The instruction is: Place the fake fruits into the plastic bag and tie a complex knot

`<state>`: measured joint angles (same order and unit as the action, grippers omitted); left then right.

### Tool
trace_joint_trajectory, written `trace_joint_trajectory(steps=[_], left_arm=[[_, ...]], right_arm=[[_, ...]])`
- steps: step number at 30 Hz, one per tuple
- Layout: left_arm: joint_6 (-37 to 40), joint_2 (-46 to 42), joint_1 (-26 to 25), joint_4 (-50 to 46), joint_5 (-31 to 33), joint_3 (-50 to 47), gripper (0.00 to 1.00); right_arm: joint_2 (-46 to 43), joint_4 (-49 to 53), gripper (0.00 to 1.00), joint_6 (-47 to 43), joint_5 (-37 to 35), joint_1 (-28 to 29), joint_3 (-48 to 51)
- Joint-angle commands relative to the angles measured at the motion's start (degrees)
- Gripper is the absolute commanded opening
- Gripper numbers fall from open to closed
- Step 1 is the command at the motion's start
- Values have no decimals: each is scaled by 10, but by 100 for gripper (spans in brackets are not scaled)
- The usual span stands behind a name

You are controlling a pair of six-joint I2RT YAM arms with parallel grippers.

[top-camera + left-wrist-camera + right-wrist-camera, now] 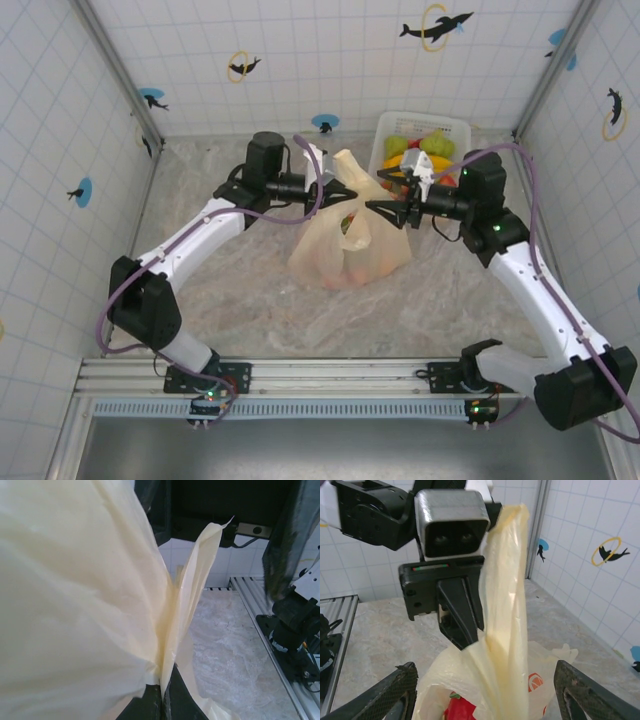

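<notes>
Starting with the grip: one handle strip (507,580) of the thin translucent cream-yellow plastic bag (345,250) is pinched between the pressed-together fingers of the left gripper (162,700) and held up taut above the bag mouth. The right gripper (487,690) is spread wide, nothing held, its fingers (395,692) set either side of the raised strip and close to the left gripper's nose. The bag is stood on the marbled table (250,310) between the two arms, sagging. A red glossy fake fruit (462,710) is seen at its mouth, and more green and yellow fake fruits (425,145) are left in the white rigid plastic basket (420,116) behind. No knot is judged formed yet. Risks: the film is thin and slick, so the strip can be slipped out of the pinch if it is pulled sideways, or torn if it is pulled hard. With one handle raised alone, the bag can be tipped and the fruit rolled out. The right fingers can be closed on a single loose layer, or knocked against the left gripper given how near they are. Tying now would leave the basket fruits out.
</notes>
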<state>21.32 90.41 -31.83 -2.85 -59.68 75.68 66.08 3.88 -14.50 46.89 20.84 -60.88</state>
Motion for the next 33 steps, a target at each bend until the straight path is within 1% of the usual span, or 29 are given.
trace_joint_trajectory(steps=[1, 2, 3, 5, 6, 8, 9, 10, 11, 14, 16, 18, 20, 24, 26, 27, 29, 33], left_arm=[[1, -8, -3, 14, -4, -3, 0], [0, -8, -3, 14, -4, -4, 0], [1, -8, -3, 14, -4, -4, 0], [2, -8, -3, 14, 0, -4, 0], [2, -7, -3, 14, 0, -3, 0], [3, -5, -3, 12, 3, 0, 0], [5, -5, -3, 9, 0, 0, 0], [9, -5, -3, 6, -7, 2, 0], [7, -4, -2, 11, -15, 2, 5], [-25, 0, -2, 45, -29, 4, 25], [-34, 7, -2, 44, -47, 16, 38], [-32, 11, -3, 45, -54, 21, 43], [-30, 17, -4, 47, -59, 25, 47], [-35, 31, -7, 47, -74, 35, 48], [-35, 33, -9, 46, -75, 36, 42], [-35, 33, -9, 47, -75, 36, 38], [-33, 31, -9, 46, -73, 34, 32], [-18, 25, -9, 29, -72, 31, 26]], right_arm=[[32, -9, 71, 9, -1, 11, -22], [38, -7, 67, 8, 0, 12, -26], [40, -6, 60, 8, 2, 13, -27], [38, -12, 50, 7, 2, 12, -22], [35, -16, 43, 8, 4, 12, -20], [29, -19, 23, 8, 11, 13, -16], [26, -19, 11, 7, 13, 12, -16], [25, -19, 3, 5, 15, 13, -15], [23, -17, 0, 1, 16, 12, -14], [25, -10, 0, -7, 20, 13, -15], [27, -3, 0, -10, 21, 12, -18], [26, -4, 0, -14, 23, 13, -17], [26, -9, 0, -15, 24, 15, -14], [26, -8, 0, -16, 25, 16, -14], [26, -8, 0, -17, 25, 16, -13], [26, -7, 0, -17, 23, 16, -13], [26, -5, 0, -19, 18, 16, -12], [26, 1, 0, -23, 14, 13, -13]])
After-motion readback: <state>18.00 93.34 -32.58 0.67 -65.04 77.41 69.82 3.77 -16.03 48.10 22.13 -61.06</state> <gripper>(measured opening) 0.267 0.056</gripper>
